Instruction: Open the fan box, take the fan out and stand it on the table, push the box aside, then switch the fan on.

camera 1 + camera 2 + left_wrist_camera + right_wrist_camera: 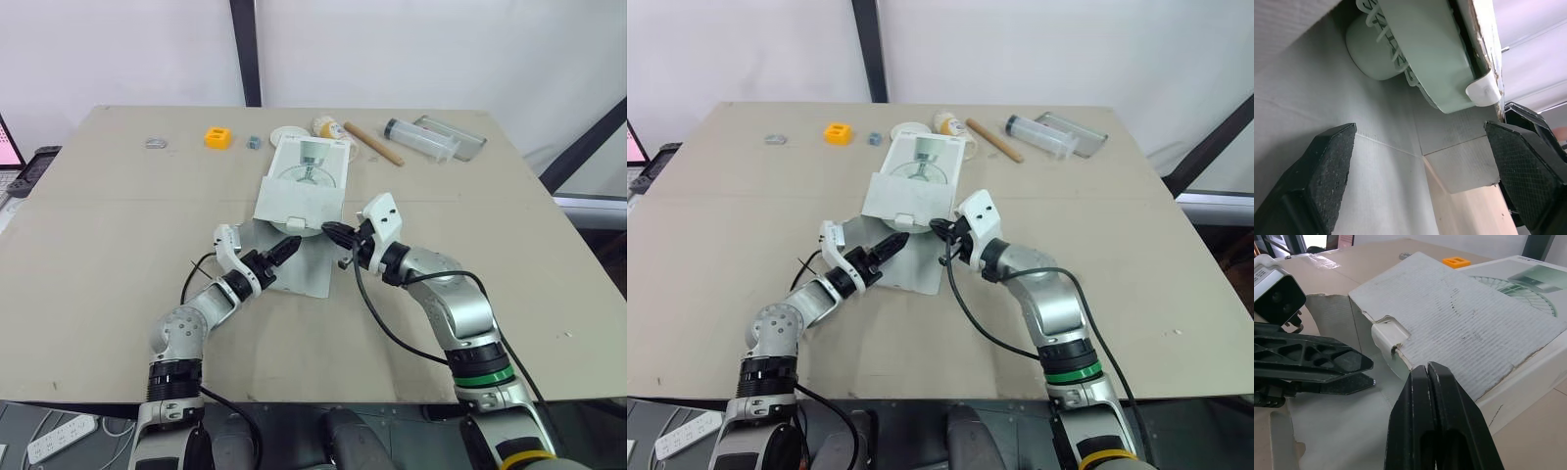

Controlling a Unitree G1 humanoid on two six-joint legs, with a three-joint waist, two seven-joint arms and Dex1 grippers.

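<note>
The white fan box (pixel 306 186) lies flat mid-table, its near end open and a flap (pixel 306 272) spread on the table toward me. In the left wrist view the pale green fan (pixel 1420 54) sits inside the opening, a white part (pixel 1483 92) poking out at the torn edge. My left gripper (pixel 284 250) is open at the box mouth, over the flap, nothing between its fingers (pixel 1327 166). My right gripper (pixel 333 233) is shut and empty, its tip at the box's near right corner. The right wrist view shows the box top (pixel 1464 318) and the left gripper (pixel 1327 367).
Along the far edge lie a metal ring (pixel 155 143), a yellow block (pixel 217 138), a small grey piece (pixel 254 142), a wooden stick (pixel 373 143), a clear tube (pixel 421 138) and a tray (pixel 460 137). Bare table (pixel 98 245) spreads left and right of the box.
</note>
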